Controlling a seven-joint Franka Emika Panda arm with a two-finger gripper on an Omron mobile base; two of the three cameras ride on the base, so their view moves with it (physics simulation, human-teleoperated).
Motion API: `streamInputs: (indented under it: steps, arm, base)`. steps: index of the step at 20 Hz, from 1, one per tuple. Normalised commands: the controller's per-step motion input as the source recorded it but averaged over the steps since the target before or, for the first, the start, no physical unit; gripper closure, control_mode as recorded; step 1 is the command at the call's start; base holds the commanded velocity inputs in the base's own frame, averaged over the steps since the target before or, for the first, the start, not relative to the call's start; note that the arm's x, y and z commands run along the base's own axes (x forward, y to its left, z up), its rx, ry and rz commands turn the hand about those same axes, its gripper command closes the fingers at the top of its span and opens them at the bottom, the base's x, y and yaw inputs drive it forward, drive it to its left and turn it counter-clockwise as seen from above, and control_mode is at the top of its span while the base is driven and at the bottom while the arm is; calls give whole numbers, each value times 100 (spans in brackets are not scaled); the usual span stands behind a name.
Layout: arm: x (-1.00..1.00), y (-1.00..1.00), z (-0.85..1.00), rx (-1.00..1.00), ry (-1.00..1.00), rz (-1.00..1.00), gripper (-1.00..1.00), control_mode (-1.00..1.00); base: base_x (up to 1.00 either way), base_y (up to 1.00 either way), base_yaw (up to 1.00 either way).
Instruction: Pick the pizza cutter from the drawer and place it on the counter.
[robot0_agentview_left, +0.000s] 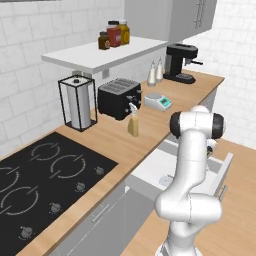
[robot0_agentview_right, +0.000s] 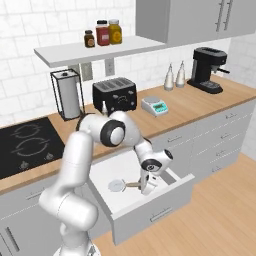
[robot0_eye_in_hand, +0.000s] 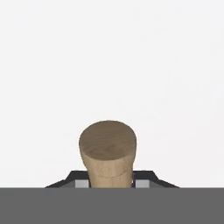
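The drawer (robot0_agentview_right: 155, 211) stands pulled out below the counter (robot0_agentview_right: 192, 107), its white inside showing. In it lies the pizza cutter (robot0_agentview_right: 120, 186), its round wheel to the left and its wooden handle pointing right. My gripper (robot0_agentview_right: 148, 186) reaches down into the drawer at the handle's end. In the hand view the round end of the pizza cutter (robot0_eye_in_hand: 108, 144) fills the gap of my gripper (robot0_eye_in_hand: 111, 181), with the dark fingertips (robot0_eye_in_hand: 78, 180) tight against both its sides. The drawer (robot0_agentview_left: 150, 170) and the wheel of the pizza cutter (robot0_agentview_left: 164, 180) also show beside my arm in the left base view.
On the counter (robot0_agentview_left: 150, 127) stand a black toaster (robot0_agentview_right: 115, 95), a paper towel holder (robot0_agentview_right: 66, 95), a small scale (robot0_agentview_right: 154, 106), a spray bottle (robot0_agentview_left: 133, 121), two shakers and a coffee machine (robot0_agentview_right: 207, 70). A black cooktop (robot0_agentview_right: 25, 145) lies to the left. Jars sit on the white shelf (robot0_agentview_right: 100, 50).
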Motion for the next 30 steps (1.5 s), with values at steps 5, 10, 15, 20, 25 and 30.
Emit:
streamInputs:
  steps: [5,10,15,20,25,30]
  arm:
    - [-65,-19,100,-2,-30,-3,100,-100]
    - [0,8,100,0,-1,0,100,-100]
    - [0,47,100,1,4,-8,100,-100]
    - [1,99,100,0,1,-19,100,-100]
    - [39,100,88,-8,-5,-25,100,-100]
    - [95,100,1,-25,-1,-29,100,-100]
  base:
    - [0,0,0]
    - [0,0,0]
    - [0,0,0]
    - [0,0,0]
    - [0,0,0]
    - [0,0,0]
